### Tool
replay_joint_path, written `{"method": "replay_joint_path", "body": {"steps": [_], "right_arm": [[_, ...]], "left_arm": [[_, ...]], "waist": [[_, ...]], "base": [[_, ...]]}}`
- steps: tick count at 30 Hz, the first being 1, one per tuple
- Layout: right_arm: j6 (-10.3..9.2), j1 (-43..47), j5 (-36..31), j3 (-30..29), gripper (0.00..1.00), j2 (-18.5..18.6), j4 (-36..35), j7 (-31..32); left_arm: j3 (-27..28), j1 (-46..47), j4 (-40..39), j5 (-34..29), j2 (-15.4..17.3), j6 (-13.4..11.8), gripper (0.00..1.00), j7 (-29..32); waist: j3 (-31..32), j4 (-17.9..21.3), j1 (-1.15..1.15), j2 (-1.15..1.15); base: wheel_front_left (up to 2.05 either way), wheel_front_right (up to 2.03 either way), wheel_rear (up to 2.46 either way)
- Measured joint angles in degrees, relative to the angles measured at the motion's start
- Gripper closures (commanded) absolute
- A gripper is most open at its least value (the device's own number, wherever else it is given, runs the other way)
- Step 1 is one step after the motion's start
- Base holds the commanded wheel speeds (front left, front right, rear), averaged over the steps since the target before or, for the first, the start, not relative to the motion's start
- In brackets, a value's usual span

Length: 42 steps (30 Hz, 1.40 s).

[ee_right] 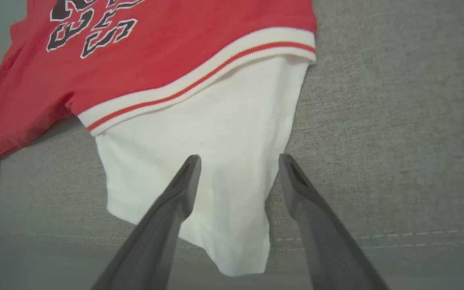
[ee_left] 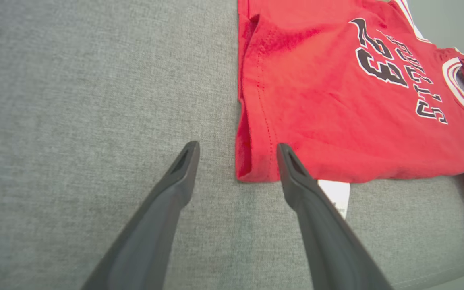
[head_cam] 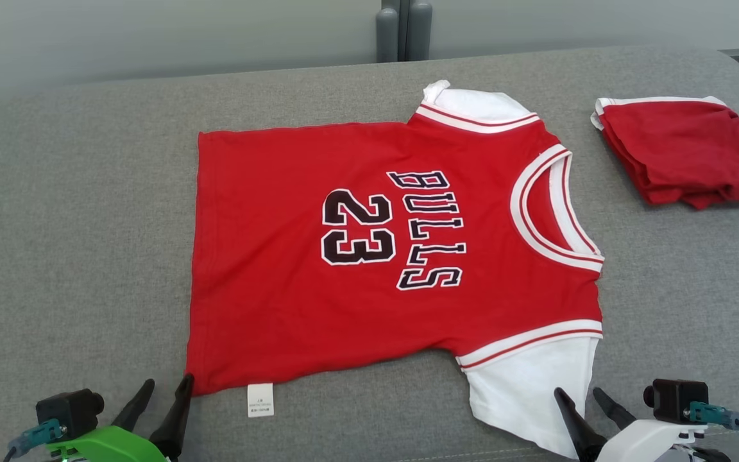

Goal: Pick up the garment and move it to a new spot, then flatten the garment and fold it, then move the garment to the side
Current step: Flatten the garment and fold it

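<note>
Garment (head_cam: 280,308) lies hem (head_cam: 194,269) by left tool (head_cam: 168,380), sleeve (head_cam: 523,375) by right tool (head_cam: 577,390).

Red jersey (head_cam: 318,256), spread flat, grey cushion

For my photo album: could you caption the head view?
Red jersey lying flat on grey surface, left gripper and right gripper open at its near edge.

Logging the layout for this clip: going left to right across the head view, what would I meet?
In order: left gripper → red Bulls jersey → folded red garment.
</note>
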<state>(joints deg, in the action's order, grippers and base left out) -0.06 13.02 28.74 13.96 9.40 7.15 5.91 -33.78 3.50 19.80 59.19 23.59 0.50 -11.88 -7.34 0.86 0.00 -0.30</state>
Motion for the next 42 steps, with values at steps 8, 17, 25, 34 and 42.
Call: {"method": "replay_joint_path", "body": {"steps": [8,17,25,34,42], "right_arm": [[-2.11,0.01,-2.61,-1.77,0.0,0.34,-4.23,-4.81],[-4.53,-1.31,-8.25,-4.15,0.0,3.32,-7.45,-9.5],[-5.11,-4.83,-11.68,-5.24,0.0,4.87,-7.05,-12.69],[-5.6,-5.66,-13.81,-4.22,0.0,3.55,-3.64,-15.74],[-5.61,-5.16,-14.26,-2.76,0.0,2.47,-1.33,-16.97]], "left_arm": [[2.43,0.04,-1.51,-4.13,0.89,-2.68,0.0,-1.93],[3.65,0.07,-3.23,-7.9,0.13,-4.12,0.0,-2.36],[2.57,1.01,-4.61,-12.14,-1.53,-4.13,0.0,-2.37],[3.81,2.22,-5.66,-14.75,-4.54,-4.56,0.0,-2.37],[5.34,1.63,-5.8,-16.33,-5.81,-4.57,0.0,-2.37]], "waist": [[1.5,0.5,0.0,0.0],[3.56,-0.26,0.0,0.0],[3.82,-1.19,0.0,0.0],[3.85,-2.44,0.0,0.0],[4.07,-2.49,0.0,0.0]], "base": [[0.0,0.0,0.0],[0.0,0.0,0.0],[0.0,0.0,0.0],[0.0,0.0,0.0],[0.0,0.0,0.0]]}}
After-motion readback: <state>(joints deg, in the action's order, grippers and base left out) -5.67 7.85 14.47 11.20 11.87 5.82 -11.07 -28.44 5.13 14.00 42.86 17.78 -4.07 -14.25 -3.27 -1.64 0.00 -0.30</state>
